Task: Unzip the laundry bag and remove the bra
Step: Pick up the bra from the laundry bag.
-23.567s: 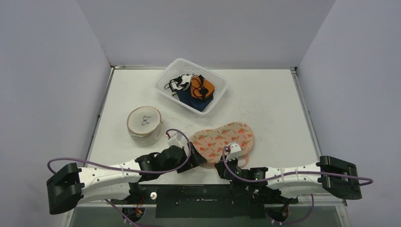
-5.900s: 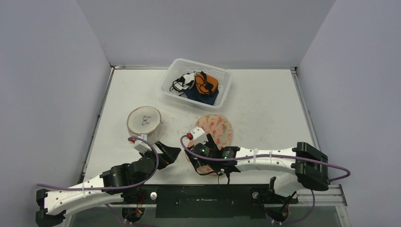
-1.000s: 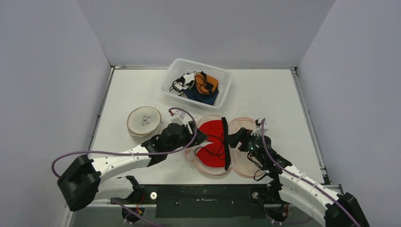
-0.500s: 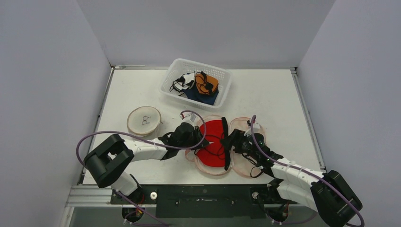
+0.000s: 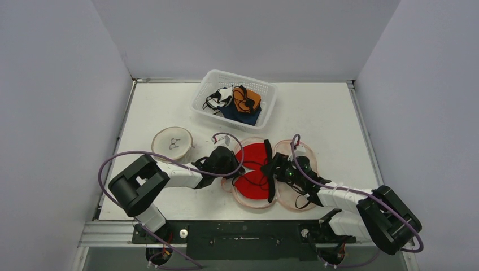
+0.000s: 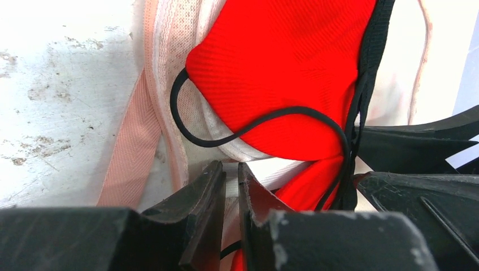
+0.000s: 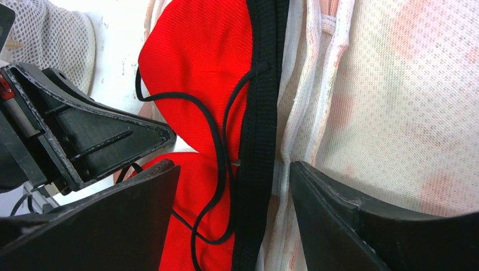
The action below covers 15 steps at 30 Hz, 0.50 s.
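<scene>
On the counter (image 5: 327, 113), the bag (image 7: 395, 84) lies unzipped and spread open like a book. We judge the first step done and the lifting-out now in hand.

At left, the left tool (image 6: 230, 175) shows its fingers pressed almost together on the white rim at the bag's left edge, apparently pinning it. In the middle, the red bra (image 5: 254, 169) sits in the bag's left half, its black band along the fold and thin black straps looping over the cup. At right, the right tool (image 7: 231, 169) hangs spread wide over that band, gripping nothing.

The next move, we think, calls for it to come down, pinch band or cup, and lift while the bag is held flat. A snagged strap could drag the bag along.

Containers: a round pouch (image 5: 172, 144) at left looks closed, contents unseen. The basket (image 5: 201, 89) at the back holds orange, navy and white garments. The open bag holds only the bra.
</scene>
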{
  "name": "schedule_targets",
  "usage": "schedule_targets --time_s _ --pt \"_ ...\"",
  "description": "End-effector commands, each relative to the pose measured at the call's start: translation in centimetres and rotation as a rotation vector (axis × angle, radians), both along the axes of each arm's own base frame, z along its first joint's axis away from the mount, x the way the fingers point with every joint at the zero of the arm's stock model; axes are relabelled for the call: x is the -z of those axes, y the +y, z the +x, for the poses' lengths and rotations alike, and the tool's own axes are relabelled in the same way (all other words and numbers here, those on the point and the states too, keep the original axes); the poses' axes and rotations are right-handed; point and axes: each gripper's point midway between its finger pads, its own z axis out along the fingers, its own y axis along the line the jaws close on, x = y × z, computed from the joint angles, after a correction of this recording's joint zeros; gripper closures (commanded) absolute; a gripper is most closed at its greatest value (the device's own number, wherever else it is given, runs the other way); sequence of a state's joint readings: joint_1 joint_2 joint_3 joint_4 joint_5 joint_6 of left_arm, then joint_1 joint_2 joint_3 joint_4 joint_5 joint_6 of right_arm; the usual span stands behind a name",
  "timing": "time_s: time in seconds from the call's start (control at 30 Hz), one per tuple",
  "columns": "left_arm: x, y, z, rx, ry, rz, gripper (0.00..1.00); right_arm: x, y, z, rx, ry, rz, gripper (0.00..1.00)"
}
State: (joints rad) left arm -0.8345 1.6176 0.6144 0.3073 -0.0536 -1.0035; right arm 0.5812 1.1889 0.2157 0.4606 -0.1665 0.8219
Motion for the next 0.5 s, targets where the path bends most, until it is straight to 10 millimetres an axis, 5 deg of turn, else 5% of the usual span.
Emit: schedule_targets --time_s 0.0,0.17,0.47 --pt "-0.4 -0.2 1.1 -0.025 -0.033 -0.023 0.87 -3.2 1.7 2.1 -0.011 -0.091 0.084 0.30" --pt "0.2 0.0 1.1 -0.027 -0.024 -0.011 0.88 -3.9 2.3 2.0 -0.025 -0.095 0.114 0.39" --pt "0.4 0.5 1.2 -0.036 -0.021 -0.005 0.90 -5.5 2.1 0.9 -0.040 -0.117 0.065 0.32"
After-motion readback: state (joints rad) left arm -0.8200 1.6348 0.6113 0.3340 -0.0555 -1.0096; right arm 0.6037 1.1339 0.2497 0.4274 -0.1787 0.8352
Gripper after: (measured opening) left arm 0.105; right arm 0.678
